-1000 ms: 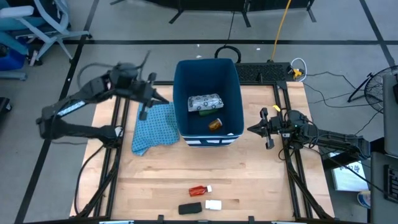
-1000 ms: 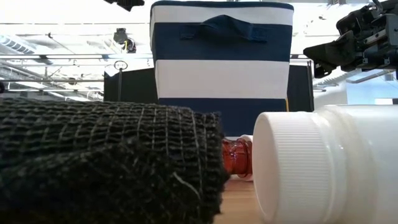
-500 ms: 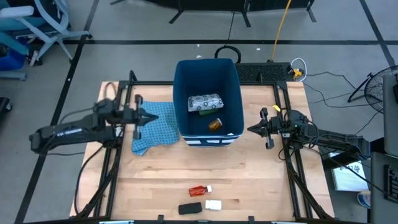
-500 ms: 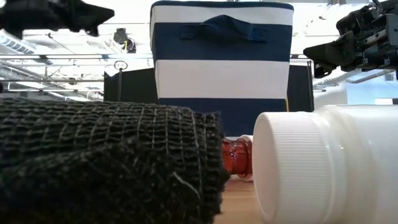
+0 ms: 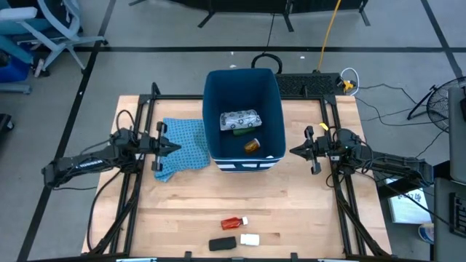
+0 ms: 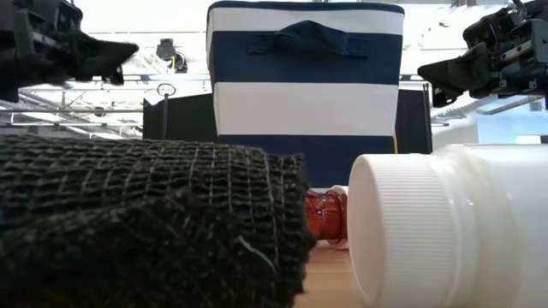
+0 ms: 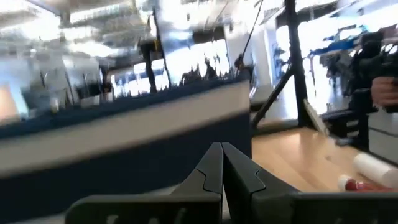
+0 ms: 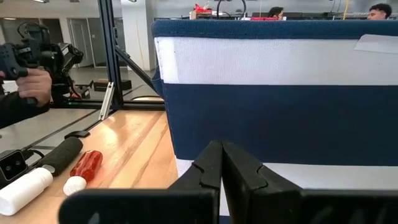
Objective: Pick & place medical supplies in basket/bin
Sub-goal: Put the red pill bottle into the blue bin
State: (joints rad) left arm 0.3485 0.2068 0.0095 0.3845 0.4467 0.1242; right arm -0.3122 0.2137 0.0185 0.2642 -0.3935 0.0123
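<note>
The dark-blue bin (image 5: pixel 244 87) stands at the table's far middle. In it lie a white printed packet (image 5: pixel 240 118), a green oblong (image 5: pixel 239 132) and an orange pill bottle (image 5: pixel 251 145). Near the front edge lie a red piece (image 5: pixel 231 223), a black oblong (image 5: pixel 223 244) and a small white bottle (image 5: pixel 250 239). My left gripper (image 5: pixel 177 146) is shut and holds nothing. It points level at the bin's left wall from over the blue cloth (image 5: pixel 186 142). My right gripper (image 5: pixel 293 152) is also shut and holds nothing, level, right of the bin.
Black frame rails (image 5: pixel 138 182) run along both sides of the table under the arms. In the low view the black oblong (image 6: pixel 145 231) and the white bottle (image 6: pixel 445 227) fill the foreground. A person's hand (image 8: pixel 34 84) shows in the room beyond the table.
My left gripper has come down from beside the bin's left rim and drawn back toward the table's left and near side. It has tipped from slanting down to about level. It now hangs well above the blue cloth. The right arm has kept still.
</note>
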